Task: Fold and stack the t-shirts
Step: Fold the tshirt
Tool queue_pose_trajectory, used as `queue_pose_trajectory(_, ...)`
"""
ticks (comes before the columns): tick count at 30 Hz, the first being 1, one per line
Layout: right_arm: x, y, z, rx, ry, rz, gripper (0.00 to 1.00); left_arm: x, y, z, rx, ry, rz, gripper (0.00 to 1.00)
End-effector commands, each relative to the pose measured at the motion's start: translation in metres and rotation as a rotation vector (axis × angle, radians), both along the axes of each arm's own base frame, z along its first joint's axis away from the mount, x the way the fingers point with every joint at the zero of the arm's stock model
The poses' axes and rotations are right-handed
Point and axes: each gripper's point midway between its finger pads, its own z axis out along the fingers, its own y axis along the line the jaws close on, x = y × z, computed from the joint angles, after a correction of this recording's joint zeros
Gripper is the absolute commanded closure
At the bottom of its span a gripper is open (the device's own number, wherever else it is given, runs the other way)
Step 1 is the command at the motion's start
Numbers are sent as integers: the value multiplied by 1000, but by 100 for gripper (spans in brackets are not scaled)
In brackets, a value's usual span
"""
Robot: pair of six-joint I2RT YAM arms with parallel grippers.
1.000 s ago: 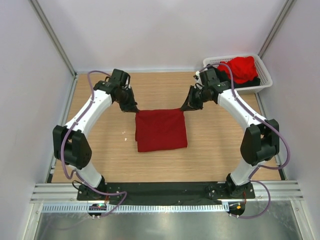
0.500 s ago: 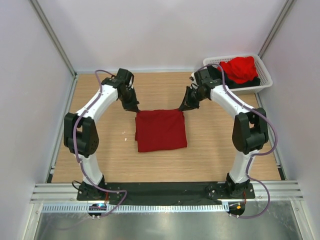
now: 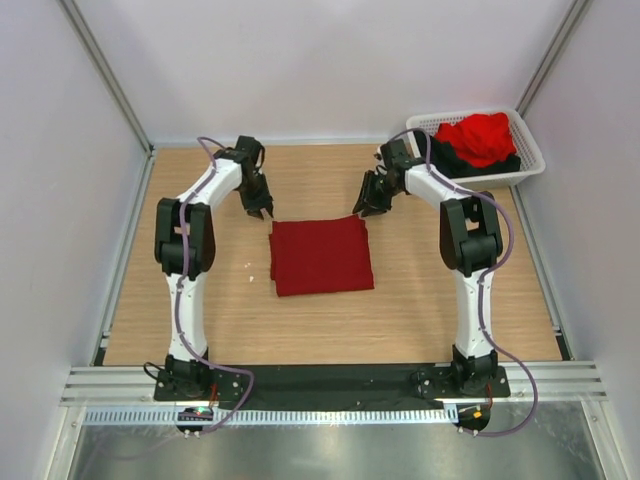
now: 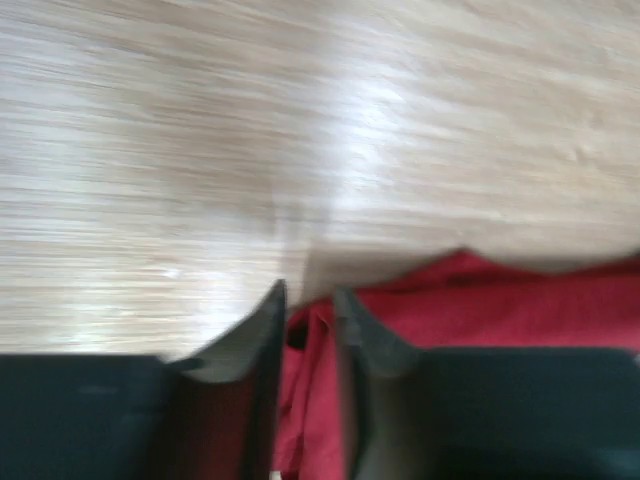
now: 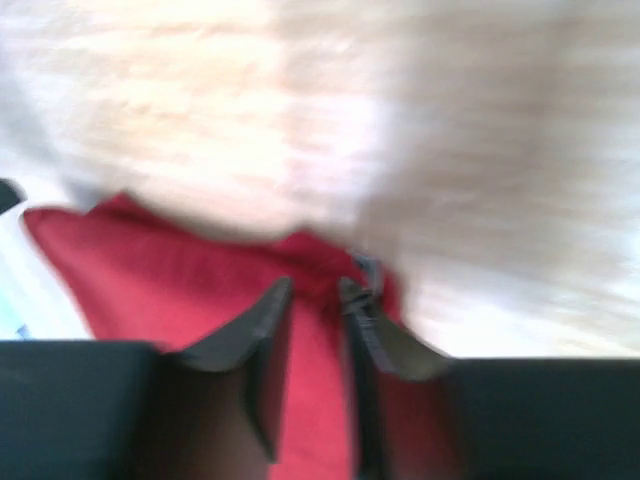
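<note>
A dark crimson t-shirt lies folded into a flat rectangle in the middle of the wooden table. My left gripper hovers just beyond its far left corner, jaws slightly apart. In the left wrist view the gripper shows a narrow gap, with the crimson cloth lying below. My right gripper is at the far right corner, also a little open. The right wrist view is blurred; there the right gripper has red cloth under it. Neither holds the cloth.
A white latticed basket stands at the back right corner, holding a brighter red t-shirt on top of a black one. Small white specks lie left of the folded shirt. Metal frame posts and walls bound the table.
Both grippers were shut on the shirt's far corners; now their jaws have parted and let go. Both arms have stretched back toward the far side.
</note>
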Motion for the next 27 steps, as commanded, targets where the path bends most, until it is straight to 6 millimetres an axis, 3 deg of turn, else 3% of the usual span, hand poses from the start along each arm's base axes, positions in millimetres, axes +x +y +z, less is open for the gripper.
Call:
queue_pose_trajectory(1, 35, -14, 57, -61, -185, -38, 59, 16, 20, 39, 43, -97, 23, 66)
queue_pose_trajectory(2, 34, -22, 65, -103, -200, -33, 57, 15, 20, 48, 37, -112, 29, 63)
queue_pose_trajectory(3, 20, -29, 65, -144, -151, -23, 57, 13, 20, 57, 26, -120, 39, 60)
queue_pose_trajectory(4, 17, -29, 74, -150, -162, -3, 57, 8, 20, 78, 16, -151, 47, 57)
queue_pose_trajectory(5, 10, -29, 78, -161, -161, 9, 57, -1, 20, 81, 9, -147, 54, 56)
queue_pose_trajectory(6, 2, -28, 95, -158, -200, 31, 56, -8, 16, 85, -17, -145, 65, 56)
queue_pose_trajectory(7, -11, -24, 89, -170, -181, 58, 56, -14, 4, 112, -76, -209, 46, 56)
queue_pose_trajectory(8, -18, -22, 93, -170, -185, 73, 55, -30, -1, 102, -97, -170, 36, 58)
queue_pose_trajectory(9, -25, -17, 99, -153, -195, 82, 53, -38, -8, 106, -131, -173, 25, 59)
queue_pose_trajectory(11, -46, 4, 92, -51, -146, 134, 53, -54, -37, 119, -264, -189, -10, 67)
queue_pose_trajectory(12, -45, 16, 95, 2, -168, 149, 55, -70, -42, 101, -287, -142, -11, 72)
queue_pose_trajectory(14, -60, 37, 88, 97, -133, 189, 57, -86, -64, 102, -377, -145, -34, 83)
queue_pose_trajectory(15, -56, 45, 90, 137, -158, 199, 61, -101, -64, 82, -371, -96, -31, 86)
queue_pose_trajectory(16, -60, 51, 79, 177, -120, 192, 64, -108, -66, 75, -377, -80, -32, 91)
queue_pose_trajectory(17, -56, 60, 82, 239, -142, 207, 66, -111, -73, 73, -417, -81, -39, 92)
queue_pose_trajectory(18, -57, 62, 75, 255, -125, 208, 76, -125, -71, 55, -425, -30, -25, 96)
queue_pose_trajectory(19, -56, 64, 63, 267, -97, 203, 80, -128, -73, 51, -442, -27, -25, 98)
queue_pose_trajectory(21, -49, 69, 59, 319, -100, 206, 92, -133, -72, 40, -447, -24, -13, 100)
queue_pose_trajectory(24, -36, 63, 36, 342, -73, 173, 99, -146, -63, 17, -404, 16, 10, 100)
queue_pose_trajectory(27, -21, 51, 15, 333, -47, 137, 99, -160, -50, -6, -334, 55, 32, 100)
